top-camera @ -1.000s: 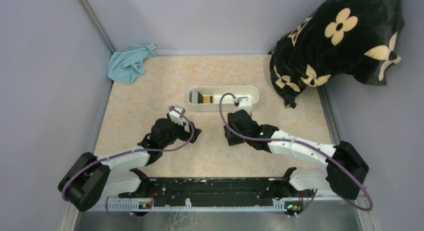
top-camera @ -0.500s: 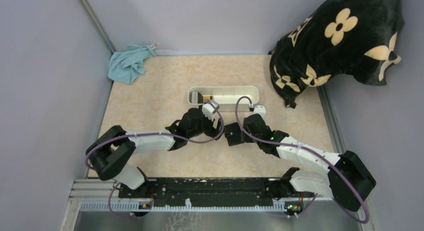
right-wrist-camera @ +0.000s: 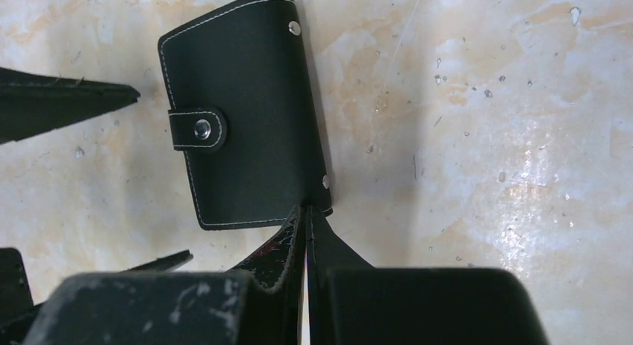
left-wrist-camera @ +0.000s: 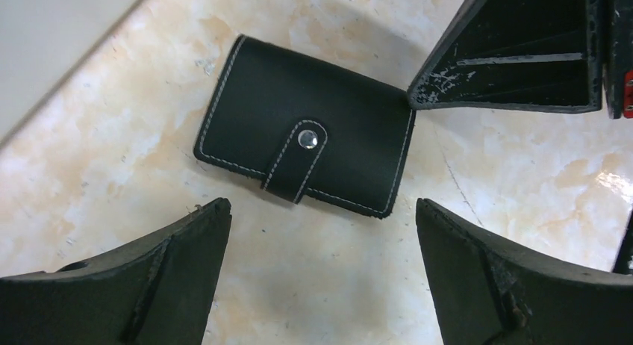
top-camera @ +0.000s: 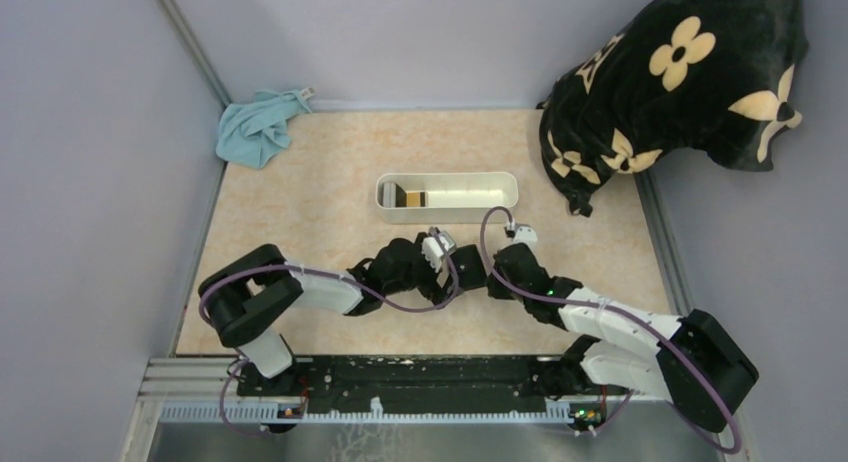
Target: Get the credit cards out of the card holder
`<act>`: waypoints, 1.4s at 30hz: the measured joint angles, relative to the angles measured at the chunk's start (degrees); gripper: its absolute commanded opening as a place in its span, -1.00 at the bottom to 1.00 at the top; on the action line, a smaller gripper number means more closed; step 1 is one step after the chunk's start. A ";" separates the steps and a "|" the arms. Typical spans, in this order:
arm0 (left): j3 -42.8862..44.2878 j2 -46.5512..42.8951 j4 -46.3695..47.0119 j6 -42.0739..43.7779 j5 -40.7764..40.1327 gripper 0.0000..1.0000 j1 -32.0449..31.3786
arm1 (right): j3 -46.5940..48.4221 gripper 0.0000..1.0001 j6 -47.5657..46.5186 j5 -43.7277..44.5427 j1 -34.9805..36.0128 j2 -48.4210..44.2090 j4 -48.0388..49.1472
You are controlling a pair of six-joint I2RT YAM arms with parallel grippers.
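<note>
The black card holder lies flat on the marble tabletop, folded closed, with its snap strap fastened. No credit cards show. My left gripper hovers just left of the holder, open wide, nothing between its fingers. My right gripper is shut, its fingertips pressed together and touching the holder's corner; I see nothing held between them. In the left wrist view, the right gripper's fingers meet the holder's upper right corner.
A white oblong tray stands just behind the grippers, with a small brown and black item at its left end. A blue cloth lies in the back left corner. A black flowered cushion fills the back right.
My left arm swung right across the table to the holder. My right gripper closed from open and shifted slightly right, its tips now at the holder's corner.
</note>
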 measured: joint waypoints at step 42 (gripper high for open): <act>3.82 10.95 12.96 20.09 4.70 -0.09 0.83 | 0.98 -1.00 -2.67 -2.97 0.00 1.01 3.48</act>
